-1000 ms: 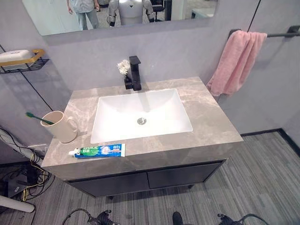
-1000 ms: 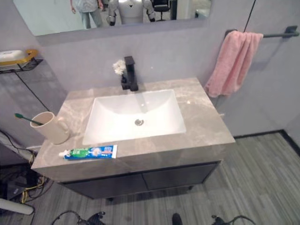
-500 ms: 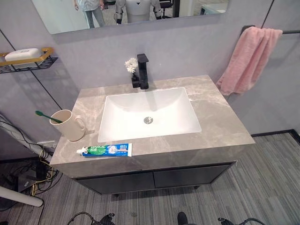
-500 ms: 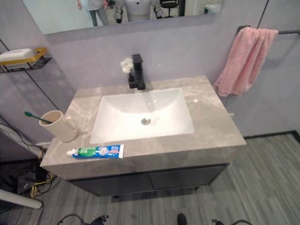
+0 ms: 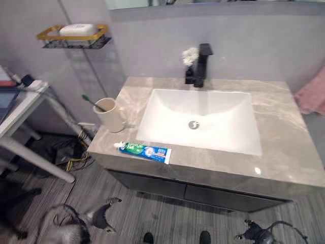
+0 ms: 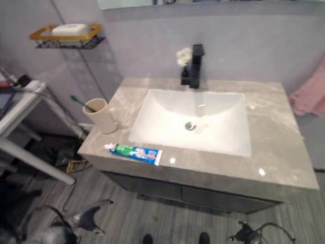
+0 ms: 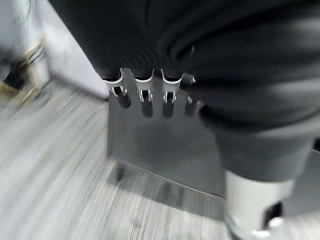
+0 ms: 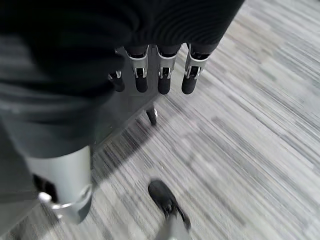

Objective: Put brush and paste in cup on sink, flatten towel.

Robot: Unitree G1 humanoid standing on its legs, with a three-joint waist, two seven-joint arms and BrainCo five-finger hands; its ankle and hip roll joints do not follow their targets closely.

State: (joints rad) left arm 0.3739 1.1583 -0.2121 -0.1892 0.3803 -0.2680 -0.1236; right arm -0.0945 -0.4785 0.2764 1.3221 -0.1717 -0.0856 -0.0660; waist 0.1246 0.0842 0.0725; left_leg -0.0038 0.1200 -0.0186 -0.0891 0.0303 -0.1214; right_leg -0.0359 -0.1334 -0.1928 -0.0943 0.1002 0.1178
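Observation:
A beige cup (image 5: pixel 110 115) stands on the left end of the grey stone counter (image 5: pixel 284 152). A green toothbrush (image 5: pixel 92 103) leans out of it. The blue and green toothpaste tube (image 5: pixel 143 151) lies flat near the counter's front edge, just in front of the cup. A pink towel (image 5: pixel 312 94) hangs bunched at the right edge of the view. My left hand (image 7: pixel 145 95) hangs low by the cabinet front, fingers relaxed and holding nothing. My right hand (image 8: pixel 160 75) hangs over the floor, likewise open.
A white basin (image 5: pixel 203 119) is set in the counter, with a black faucet (image 5: pixel 203 65) and a small white flower behind it. A wire shelf with soap (image 5: pixel 76 33) is on the wall at left. A white table (image 5: pixel 20 107) stands left of the cabinet.
The whole picture has shifted as the camera moved: the sink now sits further right, the towel is at the edge, and a white table has come in at the left. The objects themselves stayed put.

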